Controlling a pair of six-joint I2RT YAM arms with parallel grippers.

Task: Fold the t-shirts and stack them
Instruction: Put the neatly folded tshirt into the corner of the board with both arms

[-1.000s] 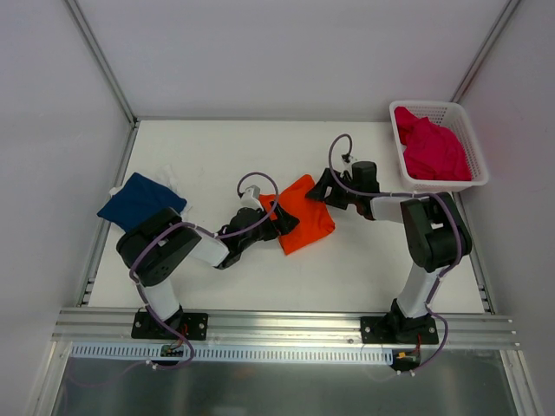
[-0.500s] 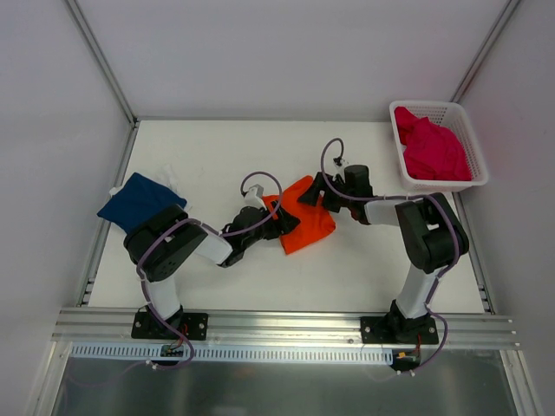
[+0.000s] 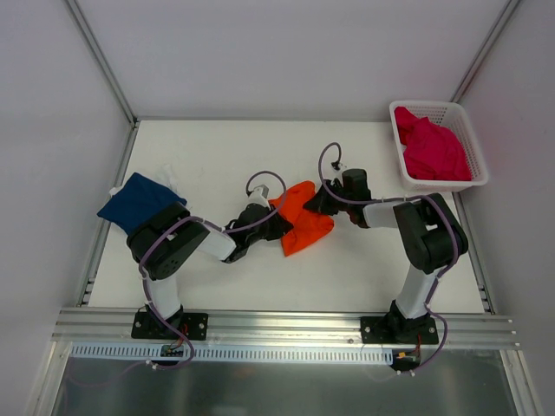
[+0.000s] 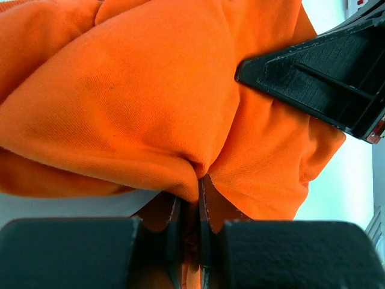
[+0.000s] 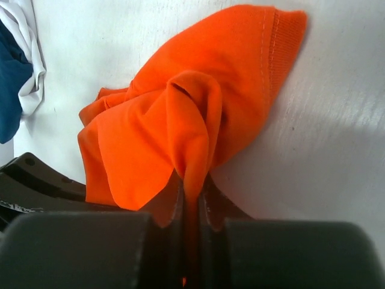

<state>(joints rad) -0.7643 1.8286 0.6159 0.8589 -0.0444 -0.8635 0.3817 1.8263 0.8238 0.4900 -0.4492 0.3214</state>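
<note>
Orange t-shirt [image 3: 305, 227] pinched in both grippers [image 4: 191, 192] [image 5: 191, 186].

1. The orange t-shirt [image 4: 120, 96] runs off the left wrist view's top and left edges.
2. The navy t-shirt [image 5: 9, 90] is cut by the right wrist view's left edge.

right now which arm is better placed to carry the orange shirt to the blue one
Probably left. The left hand and right hand both pinch the orange shirt, but the blue shirt lies far left.
</note>
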